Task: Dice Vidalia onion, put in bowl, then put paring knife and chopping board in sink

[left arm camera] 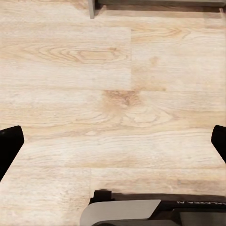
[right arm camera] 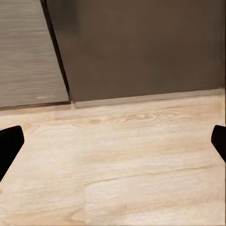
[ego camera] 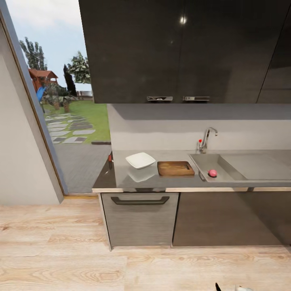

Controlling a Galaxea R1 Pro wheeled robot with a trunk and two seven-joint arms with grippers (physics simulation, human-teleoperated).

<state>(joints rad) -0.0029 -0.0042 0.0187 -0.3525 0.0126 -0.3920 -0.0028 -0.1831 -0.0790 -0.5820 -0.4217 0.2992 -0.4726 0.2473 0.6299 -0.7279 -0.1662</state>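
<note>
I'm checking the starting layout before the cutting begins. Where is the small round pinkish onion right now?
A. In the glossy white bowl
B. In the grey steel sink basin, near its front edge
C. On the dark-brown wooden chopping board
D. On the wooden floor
B: in the head view the small round pinkish onion sits inside the grey steel sink basin, right of the dark-brown wooden chopping board.
</note>
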